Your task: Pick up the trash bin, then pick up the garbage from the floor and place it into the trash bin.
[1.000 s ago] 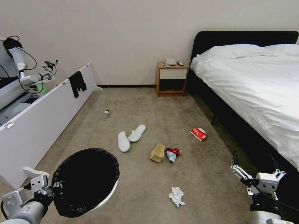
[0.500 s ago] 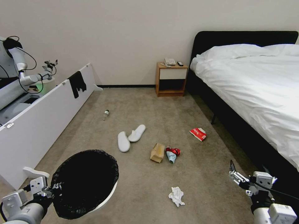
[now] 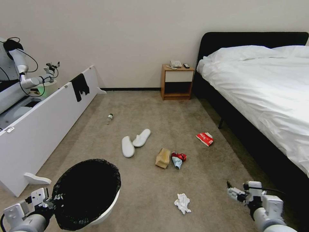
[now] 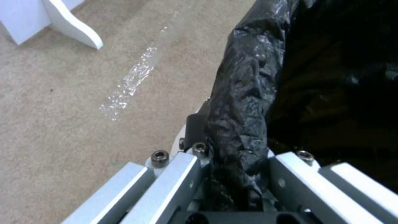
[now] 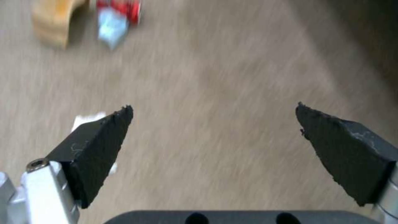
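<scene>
Now trash bin (image 3: 86,190) mouth-up, rim in clamped left end effector (image 4: 232,174); right end effector (image 5: 213,130) wide, empty.

Open carpet (image 3: 206,180) around the tissue (image 3: 182,203); bed (image 3: 257,96) blocks the right, white board (image 3: 42,122) the left.

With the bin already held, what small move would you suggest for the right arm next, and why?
Probably swing the right gripper toward the crumpled tissue and lower it. Its jaws stand wide apart over bare carpet, the tissue is the nearest litter, and the left gripper is clamped on the trash bin rim.
</scene>
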{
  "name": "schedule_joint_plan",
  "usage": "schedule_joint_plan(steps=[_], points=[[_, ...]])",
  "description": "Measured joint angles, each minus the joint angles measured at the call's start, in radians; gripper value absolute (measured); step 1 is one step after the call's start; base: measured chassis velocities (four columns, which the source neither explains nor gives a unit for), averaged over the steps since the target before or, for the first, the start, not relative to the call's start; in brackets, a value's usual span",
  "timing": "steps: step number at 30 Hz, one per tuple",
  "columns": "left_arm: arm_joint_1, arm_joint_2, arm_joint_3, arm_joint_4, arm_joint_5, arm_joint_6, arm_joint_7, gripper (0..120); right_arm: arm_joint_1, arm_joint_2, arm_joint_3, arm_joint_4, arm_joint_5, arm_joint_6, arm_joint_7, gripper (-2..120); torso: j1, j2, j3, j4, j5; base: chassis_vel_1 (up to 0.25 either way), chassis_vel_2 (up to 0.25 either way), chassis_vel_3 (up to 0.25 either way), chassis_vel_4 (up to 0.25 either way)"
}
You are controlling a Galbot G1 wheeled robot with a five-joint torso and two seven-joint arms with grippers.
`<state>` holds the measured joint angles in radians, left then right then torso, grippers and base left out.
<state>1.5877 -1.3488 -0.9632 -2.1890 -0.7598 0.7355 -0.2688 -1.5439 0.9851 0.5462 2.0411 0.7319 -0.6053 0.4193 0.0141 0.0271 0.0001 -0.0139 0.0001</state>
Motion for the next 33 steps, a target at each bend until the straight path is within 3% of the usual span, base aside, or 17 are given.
schedule_joint_plan(steps=[3,9,10,14,17,33], points=[[0.002,-0.008,-0.003,0.0,0.007,0.0,0.002,2,0.034,-0.01,-0.046,-0.022,0.071,-0.082,0.002,100,0.0,0.0,0.0,-0.0001,0.0,0.0,0.0,0.0,0.0],[0.005,-0.014,-0.009,0.002,0.013,0.0,0.005,2,0.065,-0.026,-0.114,-0.048,0.105,-0.122,-0.012,96,0.0,0.0,0.0,0.0,-0.0001,0.0,0.0,0.0,0.0],[0.006,-0.017,-0.01,0.002,0.015,0.0,0.007,2,0.074,-0.028,-0.128,-0.053,0.106,-0.133,-0.032,90,0.0,0.0,0.0,-0.0002,0.0,0.0,0.0,0.0,0.0],[0.008,-0.024,-0.011,0.002,0.021,0.0,0.012,2,0.095,-0.039,-0.155,-0.084,0.017,-0.14,-0.194,99,0.0,0.0,0.0,0.0,-0.0002,0.0,0.0,0.0,0.0],[0.008,-0.027,-0.013,0.002,0.025,0.0,0.015,2,0.126,-0.041,-0.188,-0.116,-0.007,-0.14,-0.217,100,0.0,0.0,0.0,-0.0001,-0.0001,0.0,0.0,0.0,0.0],[-0.002,-0.041,-0.011,0.023,0.051,0.0,0.031,2,0.281,-0.004,-0.349,-0.285,-0.024,-0.125,-0.182,100,0.0,0.0,0.0,-0.0001,-0.0001,0.0,0.0,0.0,0.0]])
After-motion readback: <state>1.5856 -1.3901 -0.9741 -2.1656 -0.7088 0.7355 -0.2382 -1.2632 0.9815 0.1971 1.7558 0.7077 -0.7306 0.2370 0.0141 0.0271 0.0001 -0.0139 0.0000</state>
